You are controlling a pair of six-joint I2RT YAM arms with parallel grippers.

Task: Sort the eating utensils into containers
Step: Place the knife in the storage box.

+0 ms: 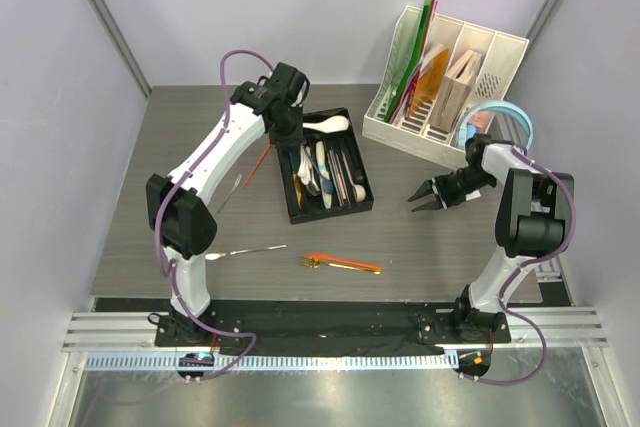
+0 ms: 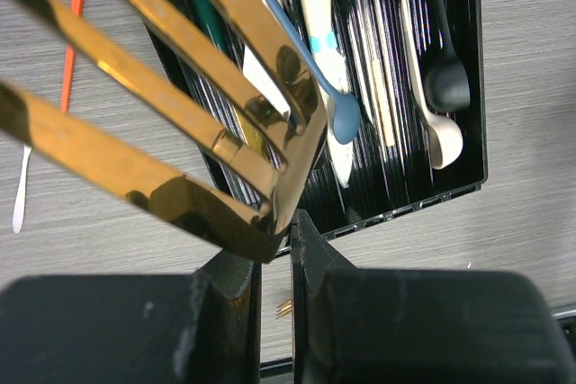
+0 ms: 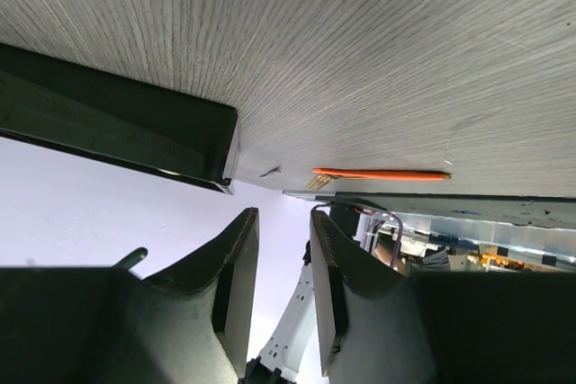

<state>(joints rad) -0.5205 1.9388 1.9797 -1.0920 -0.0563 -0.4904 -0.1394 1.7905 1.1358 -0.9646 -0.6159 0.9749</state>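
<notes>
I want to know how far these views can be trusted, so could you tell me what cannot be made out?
Top view: the left gripper's grip is hidden under its own wrist; the utensils in the tray are too small to count.
Left wrist view: the gold utensil it clamps covers the tray's left compartments, and its far ends run off the frame.
Right wrist view: an orange utensil lies along a gold fork, so the fork's handle is unclear.

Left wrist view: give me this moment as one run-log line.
left gripper: shut on gold utensil, above black tray | right gripper: open, empty, over table | loose: orange utensils, gold fork
</notes>
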